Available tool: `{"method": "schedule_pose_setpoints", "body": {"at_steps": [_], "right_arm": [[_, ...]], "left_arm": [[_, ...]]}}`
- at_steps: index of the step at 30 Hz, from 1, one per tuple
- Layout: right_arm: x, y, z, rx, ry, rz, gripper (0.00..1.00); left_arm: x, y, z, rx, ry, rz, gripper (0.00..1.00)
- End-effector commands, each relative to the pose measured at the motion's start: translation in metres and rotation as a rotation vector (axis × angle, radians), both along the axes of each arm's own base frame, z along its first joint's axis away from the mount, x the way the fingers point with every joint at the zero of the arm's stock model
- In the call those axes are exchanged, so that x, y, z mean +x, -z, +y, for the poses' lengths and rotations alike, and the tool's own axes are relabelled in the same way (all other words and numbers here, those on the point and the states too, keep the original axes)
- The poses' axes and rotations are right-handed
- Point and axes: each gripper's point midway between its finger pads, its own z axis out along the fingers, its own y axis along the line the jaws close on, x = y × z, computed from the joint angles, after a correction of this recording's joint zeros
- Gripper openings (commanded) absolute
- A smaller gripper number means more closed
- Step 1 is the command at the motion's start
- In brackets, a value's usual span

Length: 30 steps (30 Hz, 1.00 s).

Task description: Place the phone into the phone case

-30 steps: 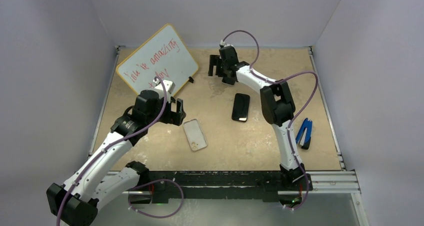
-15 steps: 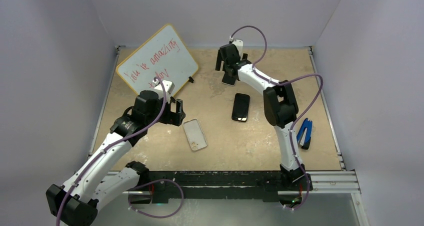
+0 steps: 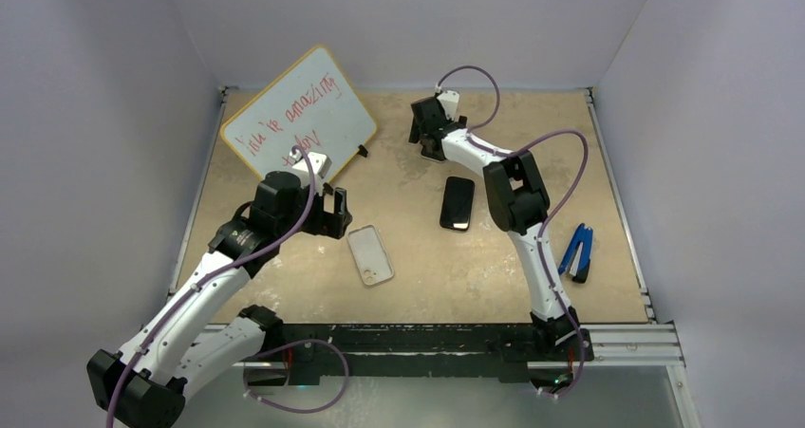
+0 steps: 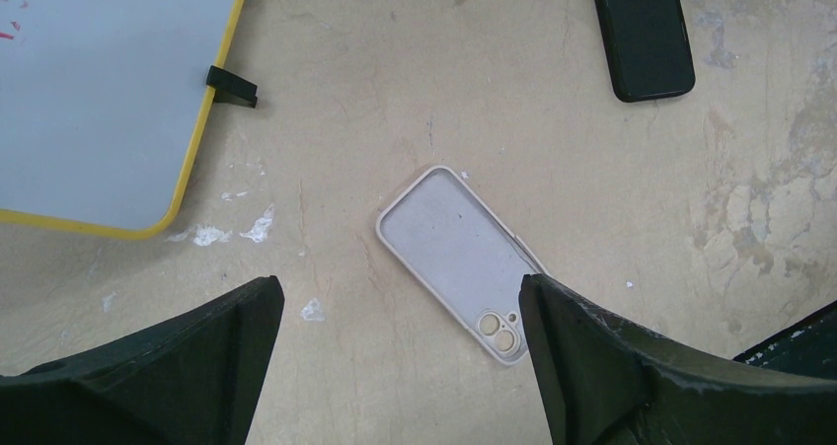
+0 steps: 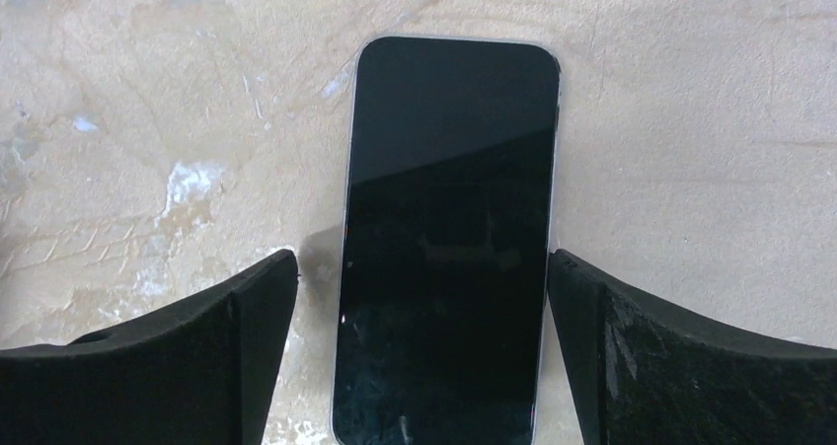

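The phone (image 3: pixel 457 202) lies screen up, dark and flat, right of the table's middle. My right gripper (image 3: pixel 429 145) is open low around a second phone, just beyond the phone's far end. In the right wrist view the second phone (image 5: pixel 449 238) runs between its spread fingers, untouched by the right gripper (image 5: pixel 422 258). The phone case (image 3: pixel 370 254) is a whitish shell lying hollow side up, left of the phone. My left gripper (image 3: pixel 332 214) hangs open just left of it. In the left wrist view the phone case (image 4: pixel 459 262) sits between and ahead of the left gripper (image 4: pixel 400 282), camera holes nearest the right finger (image 4: pixel 592 356).
A yellow-framed whiteboard (image 3: pixel 299 120) with red writing stands tilted at the back left, its corner near the left wrist. A blue tool (image 3: pixel 577 252) lies near the right edge. In the left wrist view the phone (image 4: pixel 642 31) shows at the top right.
The right arm's wrist has turned and shifted a little to the right, and its elbow has swung left. The left arm, phone and case have not moved.
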Motion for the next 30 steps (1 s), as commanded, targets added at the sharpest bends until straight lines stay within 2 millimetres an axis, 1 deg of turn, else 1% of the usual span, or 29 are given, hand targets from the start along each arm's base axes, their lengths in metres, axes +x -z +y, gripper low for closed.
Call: {"method": "schedule_pose_setpoints", "body": {"at_steps": [1,7,12,16,19,21,23,25,29,30], "right_arm": [[0.007,-0.008,-0.002,-0.002,0.064,-0.037,0.95],[-0.002,0.010,0.000,0.007,0.045,0.023,0.95],[-0.004,0.018,0.000,0.024,0.038,0.046,0.96],[-0.003,0.021,-0.004,0.021,0.025,0.059,0.93],[-0.006,0.022,-0.006,0.009,-0.005,0.066,0.84],[-0.010,0.018,-0.007,-0.003,-0.033,0.062,0.76],[-0.014,0.011,-0.010,-0.020,-0.052,0.054,0.63],[-0.018,0.008,-0.014,-0.038,-0.064,0.055,0.56],[-0.023,-0.005,-0.014,-0.046,-0.109,0.042,0.52],[-0.023,-0.009,-0.011,-0.046,-0.138,0.030,0.52]], "left_arm": [[0.004,-0.009,0.001,-0.003,-0.003,-0.042,0.94],[0.004,-0.008,0.001,-0.002,-0.003,-0.038,0.94],[0.004,-0.007,0.001,-0.001,-0.003,-0.035,0.95],[0.004,-0.006,0.001,-0.001,-0.007,-0.024,0.95],[0.003,-0.004,0.000,-0.011,-0.021,-0.002,0.94],[0.001,-0.002,-0.004,-0.039,-0.027,0.025,0.93],[-0.005,0.004,-0.016,-0.105,-0.005,0.075,0.92],[-0.009,0.013,-0.027,-0.167,0.010,0.123,0.90],[-0.013,0.034,-0.039,-0.233,-0.003,0.210,0.87],[-0.013,0.039,-0.040,-0.238,-0.010,0.229,0.86]]}}
